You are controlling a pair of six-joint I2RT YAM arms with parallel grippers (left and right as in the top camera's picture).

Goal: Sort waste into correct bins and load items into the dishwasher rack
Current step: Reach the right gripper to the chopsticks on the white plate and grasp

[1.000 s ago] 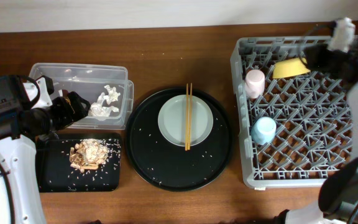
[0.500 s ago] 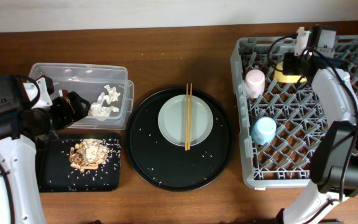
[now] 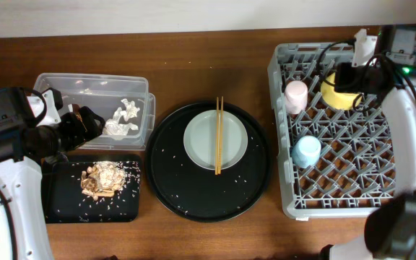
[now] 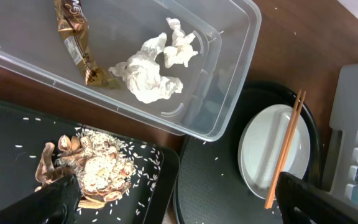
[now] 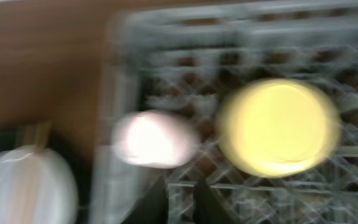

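Yellow bowl point(image 5: 278, 127) in rack point(image 3: 381, 170), just beyond right tool point(image 5: 180, 190) (jaws slightly parted, empty).

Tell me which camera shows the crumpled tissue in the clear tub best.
The left wrist view: the tissue lies sharp and large in the clear tub, beside a brown wrapper. The overhead view shows it only as small white bits in the tub. The blurred right wrist view does not show it.

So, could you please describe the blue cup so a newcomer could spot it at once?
Find the large grey rack on the table's right. Two small cups sit near its left wall; the blue cup is the lower one in the overhead view, its neighbour being the pink cup.
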